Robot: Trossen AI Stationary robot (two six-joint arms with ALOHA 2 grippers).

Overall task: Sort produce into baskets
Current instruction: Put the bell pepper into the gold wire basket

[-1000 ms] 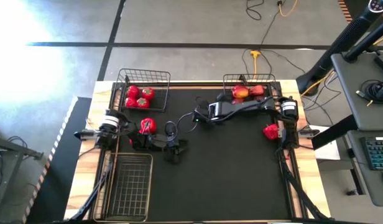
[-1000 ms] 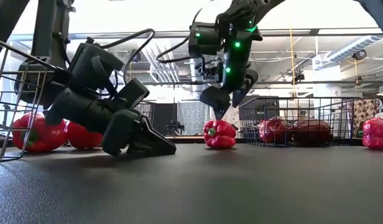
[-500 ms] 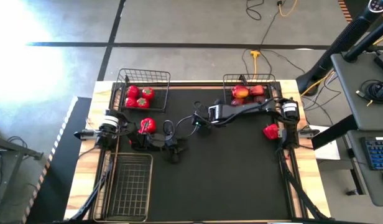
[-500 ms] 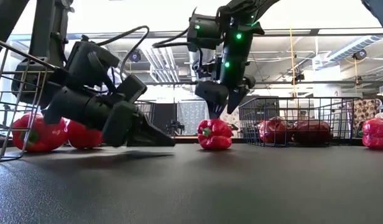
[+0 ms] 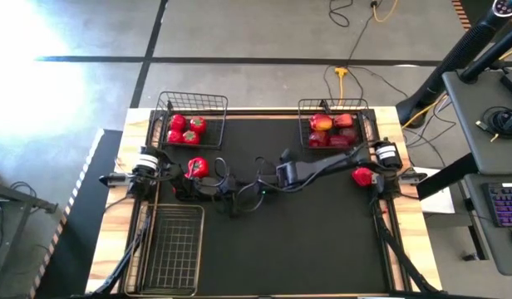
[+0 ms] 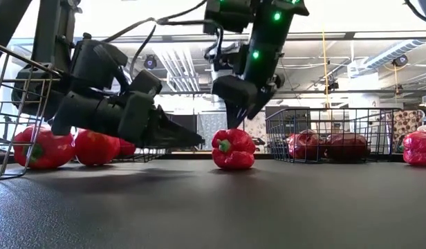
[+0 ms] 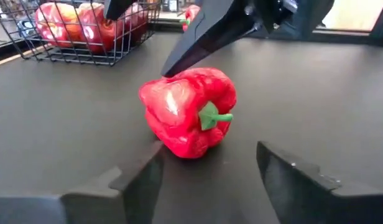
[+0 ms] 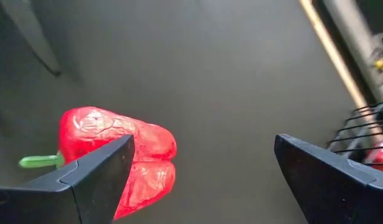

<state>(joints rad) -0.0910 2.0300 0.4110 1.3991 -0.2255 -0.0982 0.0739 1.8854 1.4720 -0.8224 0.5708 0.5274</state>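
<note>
Lying mid-bench, a red bell pepper [image 6: 233,149] sits between both spread grippers: the right gripper [image 6: 235,119] poised wide just above it, the left gripper [image 7: 207,180] wide just beside it.

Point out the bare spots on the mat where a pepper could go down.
Free: the mat on the near side, right of the long basket, and the strip between the two small baskets. Crowded: mid-mat, where the left hand and right hand close on one pepper.
</note>
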